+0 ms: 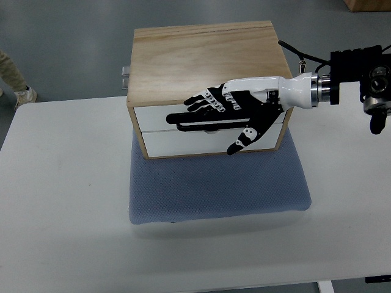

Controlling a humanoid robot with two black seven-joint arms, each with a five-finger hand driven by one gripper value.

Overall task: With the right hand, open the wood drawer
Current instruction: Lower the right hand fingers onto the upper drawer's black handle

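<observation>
Item: wooden drawer box, set on a blue-grey padded mat, which lies on a white tabletop. The box is placed toward the far side of the tabletop, roughly central, with its front turned to the near side. Two white drawer fronts are shown, one stacked above the other: the upper drawer and the lower drawer. Both are judged shut, since each front sits flush with the wooden frame. The long axis of each front runs left to right. Item: right robot hand, black and white, brought in from the right edge on a dark arm. The fingers are held spread and extended leftward, nothing being grasped; the thumb is angled down toward the lower drawer. The hand is seen across the right half of the upper drawer front, over its top edge; whether contact is made cannot be told. A handle is partly hidden behind the fingers. The drawer front therefore lies directly below and behind the fingers, and an opening pull would be directed toward the near side. No left robot hand is shown. A person's shoe is noted on the floor at far left.
</observation>
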